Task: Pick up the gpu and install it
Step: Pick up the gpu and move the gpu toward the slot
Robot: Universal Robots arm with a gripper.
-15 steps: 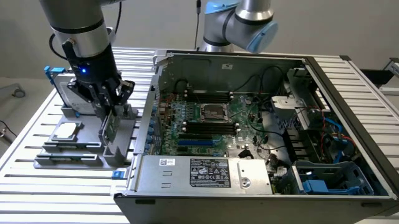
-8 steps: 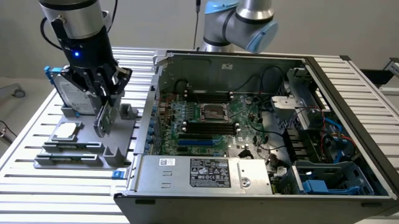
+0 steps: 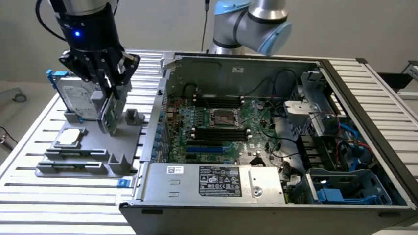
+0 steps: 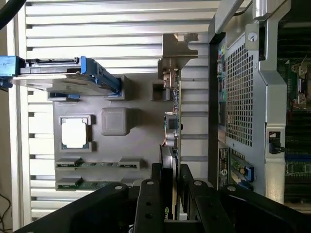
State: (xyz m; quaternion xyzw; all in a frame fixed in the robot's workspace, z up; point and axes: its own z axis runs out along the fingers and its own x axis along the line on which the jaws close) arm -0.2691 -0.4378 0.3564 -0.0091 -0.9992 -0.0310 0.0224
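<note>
One gripper [image 3: 107, 90] was clamped on the gpu [image 3: 111, 115], holding it on edge at the gray tray [image 3: 98, 147]. That tray lay on the tabletop [image 3: 39, 200] beside the open computer case [image 3: 261, 68].

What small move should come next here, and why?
Probably a move toward the computer case: the hand looks closed on the gpu, which hangs on edge above the gray fixture beside the open computer case. It is already free of its slot, so it can be carried across.

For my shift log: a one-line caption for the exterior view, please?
Gripper, jaws clamped on the graphics card upright at the gray holder beside the open computer case.
</note>
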